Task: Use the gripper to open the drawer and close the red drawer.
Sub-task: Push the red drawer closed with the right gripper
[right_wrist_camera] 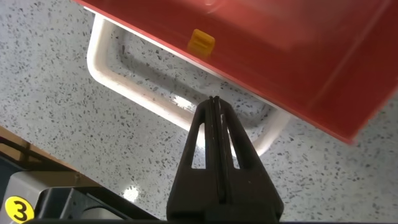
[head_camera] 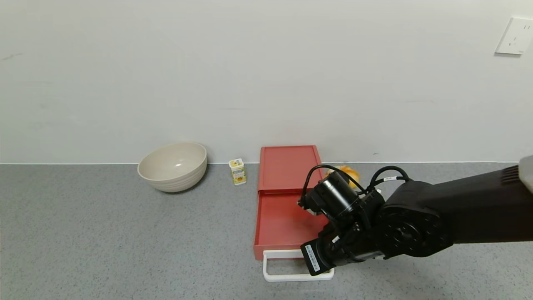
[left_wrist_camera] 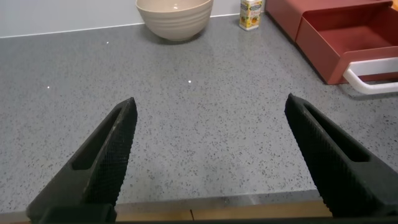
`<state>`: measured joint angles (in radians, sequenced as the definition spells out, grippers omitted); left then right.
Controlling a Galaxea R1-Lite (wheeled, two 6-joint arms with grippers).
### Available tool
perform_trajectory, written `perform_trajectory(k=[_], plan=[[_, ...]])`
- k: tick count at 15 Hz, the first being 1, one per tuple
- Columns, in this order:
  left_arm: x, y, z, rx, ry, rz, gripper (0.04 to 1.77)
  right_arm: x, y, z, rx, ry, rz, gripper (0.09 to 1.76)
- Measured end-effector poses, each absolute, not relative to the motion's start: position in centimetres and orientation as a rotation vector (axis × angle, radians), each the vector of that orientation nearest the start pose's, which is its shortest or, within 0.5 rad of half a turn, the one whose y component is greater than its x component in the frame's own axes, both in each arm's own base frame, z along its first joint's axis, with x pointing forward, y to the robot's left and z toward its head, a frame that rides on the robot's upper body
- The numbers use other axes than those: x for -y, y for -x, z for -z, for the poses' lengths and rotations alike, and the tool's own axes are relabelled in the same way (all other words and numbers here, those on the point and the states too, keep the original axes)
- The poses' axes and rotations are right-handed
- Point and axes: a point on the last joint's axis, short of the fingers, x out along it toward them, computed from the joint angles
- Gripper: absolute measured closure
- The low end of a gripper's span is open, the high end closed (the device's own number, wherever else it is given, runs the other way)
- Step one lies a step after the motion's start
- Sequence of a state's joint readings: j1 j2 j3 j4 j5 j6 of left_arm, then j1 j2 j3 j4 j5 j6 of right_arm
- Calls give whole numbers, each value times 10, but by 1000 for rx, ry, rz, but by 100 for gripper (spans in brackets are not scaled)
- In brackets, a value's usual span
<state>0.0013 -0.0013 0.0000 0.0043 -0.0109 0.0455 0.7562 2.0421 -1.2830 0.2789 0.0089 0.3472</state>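
Observation:
The red drawer box [head_camera: 288, 166] stands at the back of the table, and its tray [head_camera: 281, 221] is pulled out toward me. The white loop handle [head_camera: 287, 276] is at the tray's front. My right arm [head_camera: 408, 225] reaches in from the right, and its wrist covers the handle's right end. In the right wrist view my right gripper [right_wrist_camera: 214, 102] is shut and empty. Its tips are over the handle's opening, just below the red drawer front [right_wrist_camera: 298, 50]; I cannot tell whether they touch. My left gripper [left_wrist_camera: 211, 99] is open and empty over the table's near edge.
A beige bowl [head_camera: 173, 166] and a small yellow carton [head_camera: 237, 171] stand left of the drawer by the wall. An orange object [head_camera: 347, 171] lies behind my right wrist. The table's front edge [left_wrist_camera: 217, 208] is under my left gripper.

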Motion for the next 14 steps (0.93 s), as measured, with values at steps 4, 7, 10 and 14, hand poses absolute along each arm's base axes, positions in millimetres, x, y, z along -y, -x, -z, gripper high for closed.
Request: perform_trajectory(k=[4,7,10,14], plan=[[0,23,-75,-2,-46,10,9,-256,-270,-105,-1102,92,-506,173],[0,23,-74,-15,-45,10,9,-258,-272,-103,-1097,91,-506,173],[0,23,-75,-2,-46,9,9,-261,-275,-105,-1079,88,-509,173],[0,23,-75,-2,-44,9,9,-265,-283,-107,-1034,98,-482,173]])
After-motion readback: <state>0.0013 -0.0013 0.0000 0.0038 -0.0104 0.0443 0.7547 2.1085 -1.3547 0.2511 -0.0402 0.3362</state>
